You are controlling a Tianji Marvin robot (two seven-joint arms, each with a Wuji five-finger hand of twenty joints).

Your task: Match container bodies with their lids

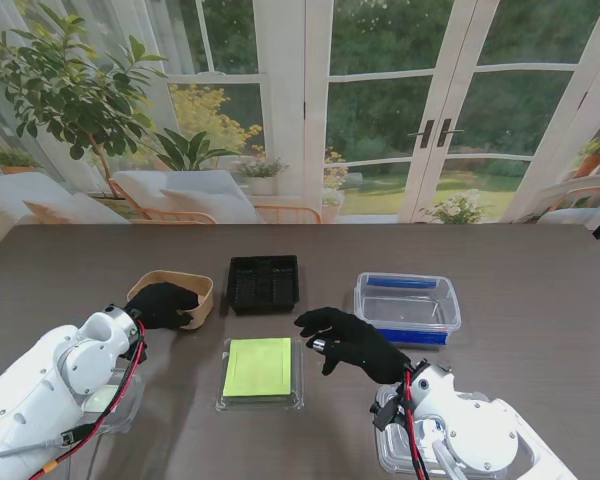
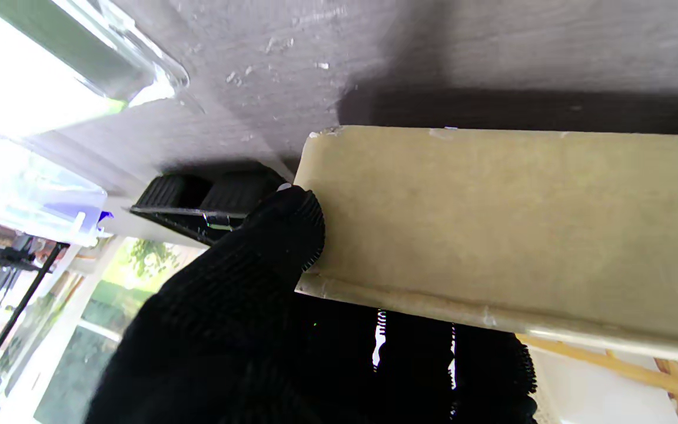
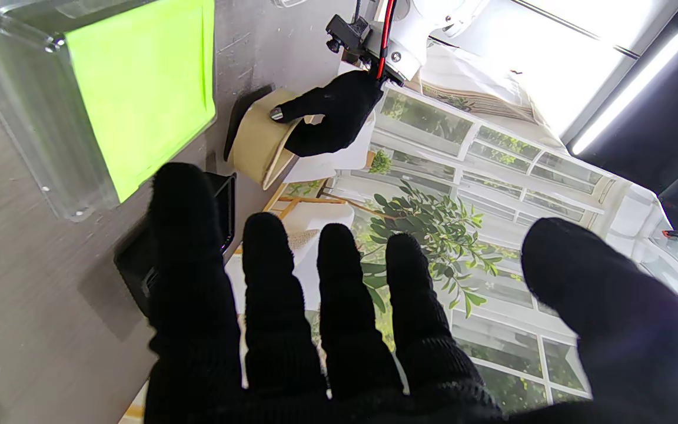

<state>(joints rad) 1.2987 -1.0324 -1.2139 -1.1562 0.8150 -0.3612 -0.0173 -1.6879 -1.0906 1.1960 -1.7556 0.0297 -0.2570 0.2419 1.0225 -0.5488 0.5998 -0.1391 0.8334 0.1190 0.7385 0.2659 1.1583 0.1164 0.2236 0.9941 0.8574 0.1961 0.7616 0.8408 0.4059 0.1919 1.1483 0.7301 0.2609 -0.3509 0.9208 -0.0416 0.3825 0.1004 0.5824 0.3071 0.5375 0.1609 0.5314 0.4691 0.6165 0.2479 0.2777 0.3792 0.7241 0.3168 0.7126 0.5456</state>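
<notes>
Clearly the piece in hand is the tan, round-cornered paper-pulp bowl (image 1: 176, 292), sitting on the left of the dark wood-grain table (image 1: 540, 270), just left of the black ribbed plastic tray (image 1: 263, 283). The black-gloved left hand (image 1: 163, 304) is closed on its near wall: in the left wrist view the thumb (image 2: 283, 229) presses the outer face of the bowl (image 2: 492, 229) while the other fingers reach over the rim to the inside, a pinch on the wall, not a grasp around the whole body.

Nearer to me, between the two arms, lies the clear square container with the lime-green sheet inside (image 1: 260, 371). Farther right stands the clear rectangular tub with blue clips (image 1: 407, 305). The right hand (image 1: 348, 340) hovers between those two, fingers spread wide and holding nothing; the right wrist view shows its fingers (image 3: 339, 294) fanned with daylight between them.

My worry is the grip. A thin pulp wall pinched at one edge could flex, so the bowl may tilt or slip once lifted. It also stands close to the black tray, and a sideways drag could nudge that. More clear plastic pieces lie at the near edge beneath both forearms, and I cannot tell whether they are lids or bodies, so a mismatched pairing is possible.
</notes>
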